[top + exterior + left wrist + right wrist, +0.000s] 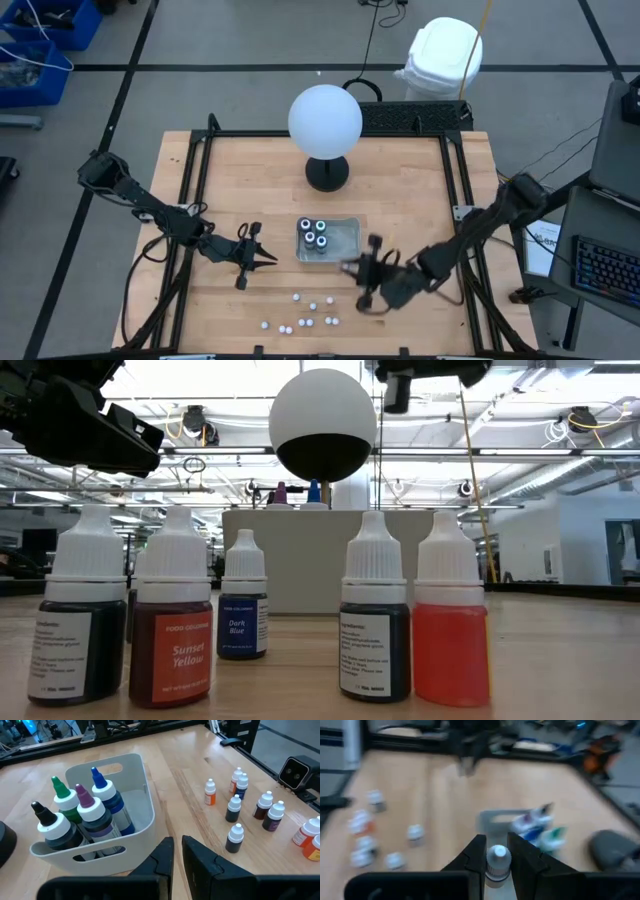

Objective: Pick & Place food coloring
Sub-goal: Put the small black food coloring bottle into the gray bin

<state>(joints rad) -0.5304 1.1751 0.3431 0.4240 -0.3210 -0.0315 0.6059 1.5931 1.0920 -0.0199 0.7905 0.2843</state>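
Gripping claw: the right gripper [497,851] is seen pinching a small white-capped bottle [498,859] between its fingers, above the table [420,180] just right of the tray [343,240].
Held bottle: its long axis is seen upright between the fingers, cap pointing toward the tips.
Loose bottles: small food coloring bottles [303,312] are left standing upright near the front edge.
Tray contents: larger bottles [82,817] are stood inside, nozzles up.
Left gripper [268,258]: slightly open, empty, left of the tray.

One camera looked straight down on the table [400,200], one sat level among the bottles [375,620], and both wrist cameras shared the tray [130,795].
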